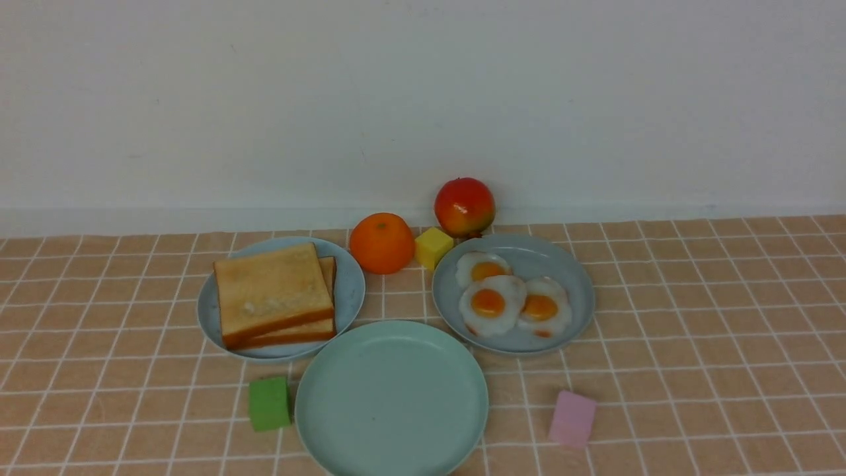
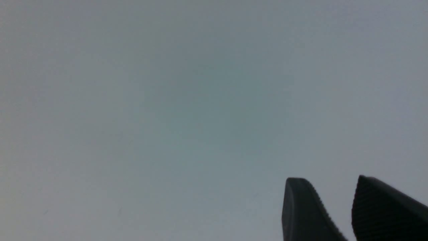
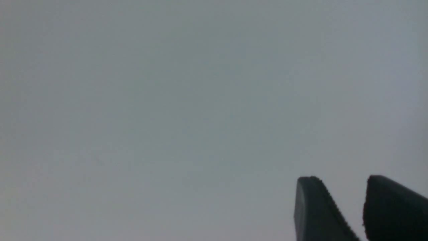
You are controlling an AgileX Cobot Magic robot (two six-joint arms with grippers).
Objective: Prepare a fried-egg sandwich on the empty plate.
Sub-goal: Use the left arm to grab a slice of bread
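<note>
The empty plate (image 1: pixel 391 396), round and pale mint-green, lies bare at the front middle of the table. Two golden-brown toast slices (image 1: pixel 272 294) are stacked on a light blue plate (image 1: pixel 210 311) behind it to the left. Three white fried eggs (image 1: pixel 490 304) with orange yolks sit on a grey-blue plate (image 1: pixel 568 277) behind it to the right. Neither arm shows in the front view. My left gripper (image 2: pixel 329 182) stands open against a blank grey background with nothing between its dark fingers. My right gripper (image 3: pixel 341 180) is open and empty too.
An orange (image 1: pixel 381 242), a yellow cube (image 1: pixel 433 247) and a red-yellow apple (image 1: pixel 464 206) stand at the back between the two filled plates. A green cube (image 1: pixel 269 402) sits left of the mint plate, a pink cube (image 1: pixel 572 418) to its right. A white wall closes the back.
</note>
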